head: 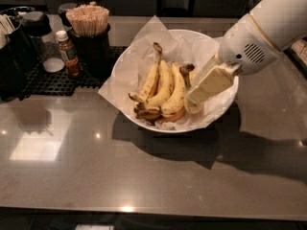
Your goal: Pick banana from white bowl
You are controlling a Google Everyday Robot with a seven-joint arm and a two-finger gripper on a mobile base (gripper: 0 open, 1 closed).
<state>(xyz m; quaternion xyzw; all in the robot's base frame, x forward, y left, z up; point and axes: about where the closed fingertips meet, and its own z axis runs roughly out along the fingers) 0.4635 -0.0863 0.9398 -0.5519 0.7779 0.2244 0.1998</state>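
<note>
Camera view has the cream-coloured tool (194,98) on its chunky white arm reaching down from the upper right into the wide, shallow white bowl (221,113), which sits on the glossy grey worktop (144,176). The tool is closed, but honestly can't tell whether it's already pinching something. It's seen side-on and covers whatever is under it.

The one to grab, the curved yellow banana with brown blotches and a dark stem (191,75), is right at the tool and mostly hidden behind it. Only the stem end and a bit of skin poke out just up and left of the tip. Directly left of the tool, close enough that they may be touching, is the bunch of three yellow bananas with blackened tips (163,87). Everything lies on the crinkled white paper liner (144,40).

My take on handling: it's light but ripe, so soft and easy to bruise, and a gentle squeeze is plenty. The skin is smooth and the body rounded, so it could roll or slip out. I'd pinch across the middle of the curve where it balances, not the stem. Watch for dragging the paper or nudging the neighbours on the lift. Far to the tool's left, the dark cup of wooden sticks (88,23) is well out of the way.
</note>
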